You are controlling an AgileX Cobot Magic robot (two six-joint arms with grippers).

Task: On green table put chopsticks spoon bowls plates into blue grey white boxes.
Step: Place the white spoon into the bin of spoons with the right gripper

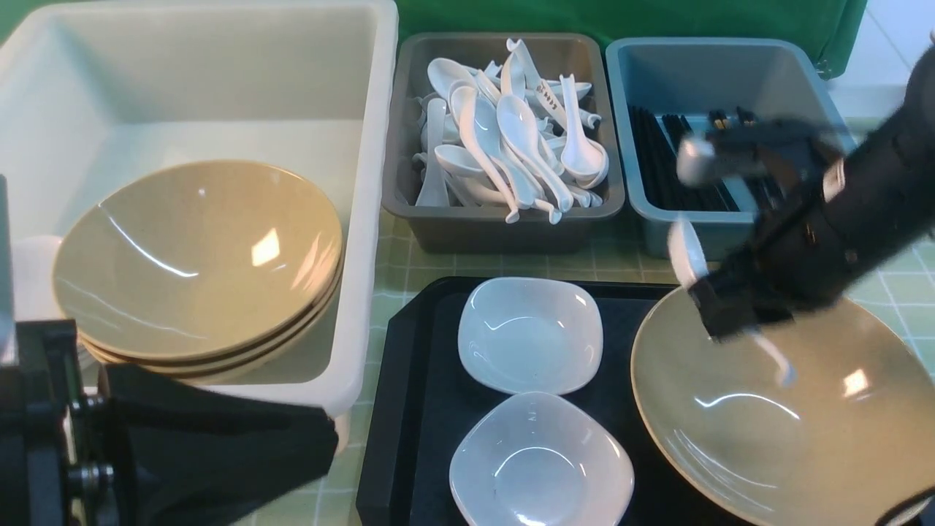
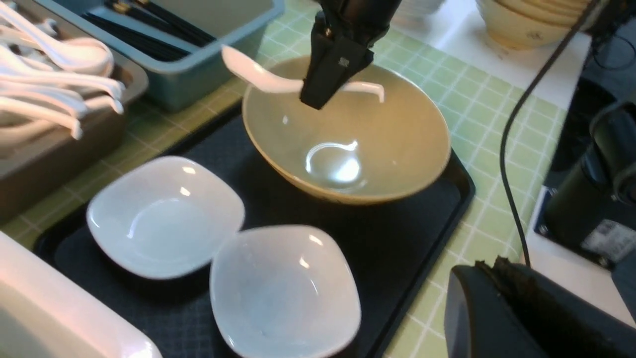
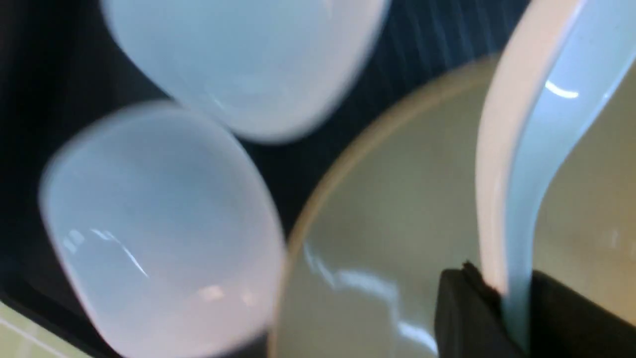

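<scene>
The green tabletop (image 1: pixel 438 264) carries everything. The translucent white box (image 1: pixel 380 146) fills the front view's 10 o'clock and holds a stack of tan bowls (image 1: pixel 197 256). The black tray (image 1: pixel 416 380) lies at 6 o'clock, with a lone tan bowl (image 1: pixel 767 438) toward 4 o'clock on it. The grey box (image 1: pixel 504 234) sits at 12 o'clock, heaped with white spoons (image 1: pixel 511 146). The blue box (image 1: pixel 657 223) stands just beside it at 1 o'clock, with black chopsticks (image 1: pixel 661 168) lying inside. Two white plates (image 1: pixel 529 334) rest touching each other at the tray's middle.

The left hand (image 2: pixel 492 288) waits at 8 o'clock, fingers pressed together on nothing. The right hand (image 2: pixel 318 94) pinches the white spoon (image 2: pixel 251 74) at mid-handle, above the lone bowl's far rim.

The step looks like carrying this spoon to the grey box, toward 11 o'clock from the hand. Lift enough to clear the blue box's near corner and the grey rim. Release low over the heap's 5 o'clock side, where spoons cover the floor. The air above the plates is clear.
</scene>
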